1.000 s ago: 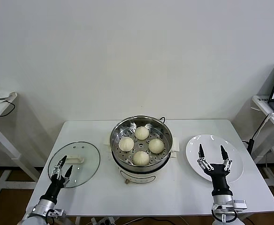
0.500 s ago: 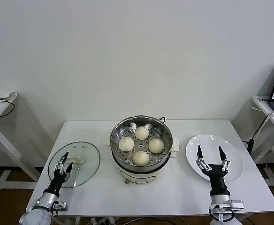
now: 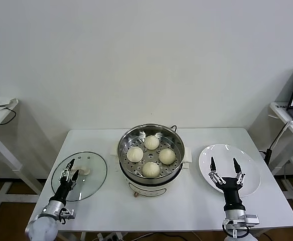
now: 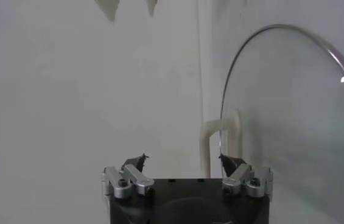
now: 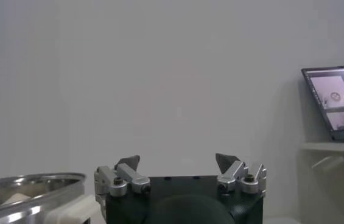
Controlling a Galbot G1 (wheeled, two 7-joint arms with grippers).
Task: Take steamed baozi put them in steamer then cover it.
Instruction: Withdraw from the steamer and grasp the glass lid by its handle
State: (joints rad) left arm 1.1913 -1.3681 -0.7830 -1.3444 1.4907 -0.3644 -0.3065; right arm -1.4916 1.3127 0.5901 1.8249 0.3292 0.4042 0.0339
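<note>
Steel steamer (image 3: pixel 151 148) sits mid-table with all four baozi (image 3: pixel 151 155) resting on its perforated tray, uncovered; your cover (image 3: pixel 80 175) lies flat on the table (image 3: pixel 186 206) to the robot's left, well apart from the pot, its white handle (image 3: pixel 79 171) up. Your left gripper (image 3: pixel 68 169) hovers over the middle of the cover, fingers parted and empty; from the left wrist view the handle (image 4: pixel 220 143) stands just ahead of the fingertips, but you can't tell whether one tip touches the glass (image 4: pixel 293 122). Your right gripper (image 3: pixel 224 166) waits over the near rim of the white plate (image 3: pixel 247 165) on the robot's right, jaws spread wide, holding nothing; the right wrist view shows its fingers (image 5: pixel 128 163) apart, with the steamer rim (image 5: pixel 25 185) off to one side.
</note>
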